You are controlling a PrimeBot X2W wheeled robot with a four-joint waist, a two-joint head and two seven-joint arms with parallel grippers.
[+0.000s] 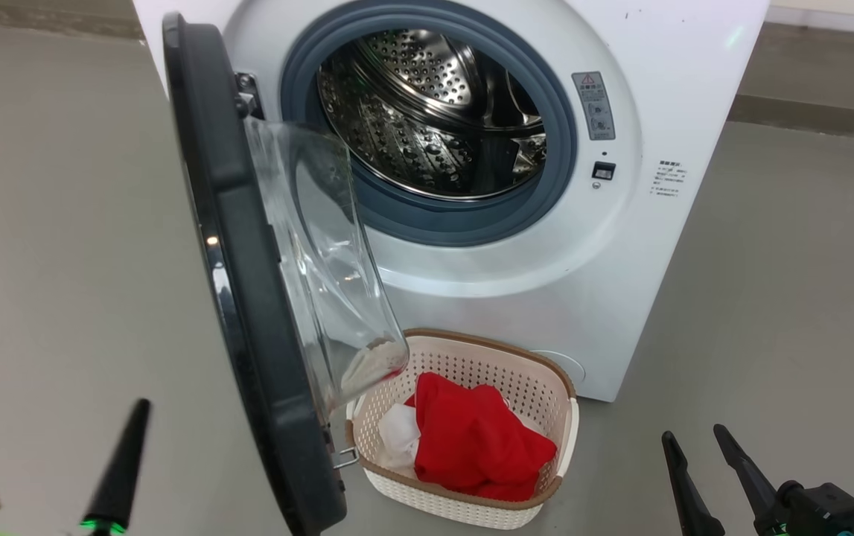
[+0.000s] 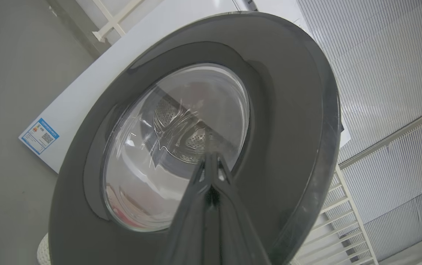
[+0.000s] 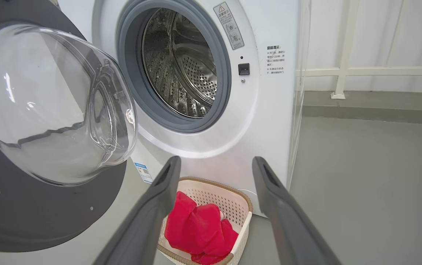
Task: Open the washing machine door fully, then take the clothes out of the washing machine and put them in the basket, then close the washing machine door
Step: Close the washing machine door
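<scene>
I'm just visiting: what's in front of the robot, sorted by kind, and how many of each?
Washing machine: 1
Door: 1
Basket: 1
Heap of red clothes: 1
Claws: 2 (left claw, right claw)
Total: 6

place: bare indoor laundry or test space | evidence: white washing machine [image 1: 665, 82] on grey floor [image 1: 62, 223]; laundry basket [image 1: 486, 368] before it; white railing [image 3: 380, 71]; ribbed wall panels [image 2: 380, 66]

washing machine [image 1: 620, 260]: 1 | door [image 1: 248, 298]: 1 | basket [image 1: 471, 361]: 1 | red clothes heap [image 1: 471, 439]: 1 | end effectors [image 2: 211, 156] [image 3: 216, 162]: 2
</scene>
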